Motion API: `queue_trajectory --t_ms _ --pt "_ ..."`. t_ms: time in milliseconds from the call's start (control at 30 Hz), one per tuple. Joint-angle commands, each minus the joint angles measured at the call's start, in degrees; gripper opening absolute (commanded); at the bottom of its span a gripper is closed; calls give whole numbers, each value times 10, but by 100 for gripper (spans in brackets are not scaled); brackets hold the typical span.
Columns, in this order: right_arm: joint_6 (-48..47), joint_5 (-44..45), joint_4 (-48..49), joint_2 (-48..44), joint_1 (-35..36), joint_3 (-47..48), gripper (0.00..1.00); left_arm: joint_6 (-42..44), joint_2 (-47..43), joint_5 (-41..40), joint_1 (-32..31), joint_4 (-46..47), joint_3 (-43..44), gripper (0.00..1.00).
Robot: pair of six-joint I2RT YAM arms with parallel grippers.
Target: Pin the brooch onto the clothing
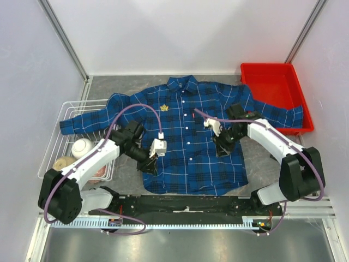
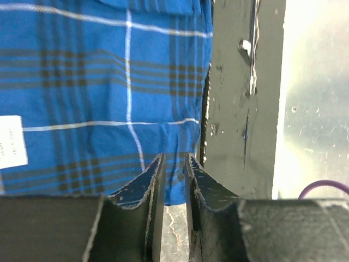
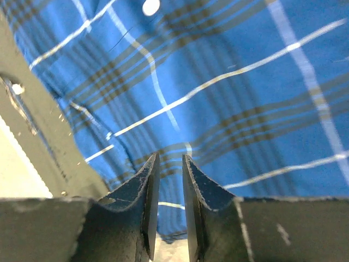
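Grey table [image 1: 262, 164] inside white booth walls [image 1: 163, 33]; red tray [image 1: 275, 87] far right, wire basket [image 1: 65, 125] left. Spread flat at centre, the plaid shirt [image 1: 185, 147], with the gold leaf brooch [image 1: 163, 108] on its chest, left of the buttons. White label [image 2: 11, 142] on the cloth, print too blurred to read. Left gripper [image 2: 173, 158] at the near hem, right gripper [image 3: 169, 155] on the shirt's right side: fingers nearly together, grasp impossible to tell.
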Motion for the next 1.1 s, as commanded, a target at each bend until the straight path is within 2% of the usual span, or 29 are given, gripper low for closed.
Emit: queue_trajectory --t_ms 0,167,267,400,500,533,600,767,833,933,1067 --pt "8 16 48 -17 47 -55 30 41 -28 -48 -43 101 -61 26" --pt "57 54 97 48 77 -63 29 87 -2 -91 -85 121 -102 24" --pt "52 73 73 102 85 -42 31 128 15 -135 -115 119 -122 24" --pt "15 81 13 140 87 -31 30 158 7 -155 -123 108 -129 23" --pt "-3 58 -22 146 88 -23 31 167 -38 -120 -123 84 -102 28" --pt "-6 47 -27 143 88 -17 32 167 -53 -105 -123 83 -84 36" --pt "-9 30 -40 124 87 -10 36 139 -86 -83 -138 113 -70 41" --pt "2 23 -69 91 84 26 46 54 -64 -150 -252 227 -44 49" --pt "-1 31 -79 87 74 22 48 53 -31 -171 -282 281 -52 54" --pt "-9 43 -91 85 21 6 51 67 11 -197 -328 359 -70 59" --pt "-11 64 -96 96 -27 6 51 94 52 -212 -378 415 -72 62"
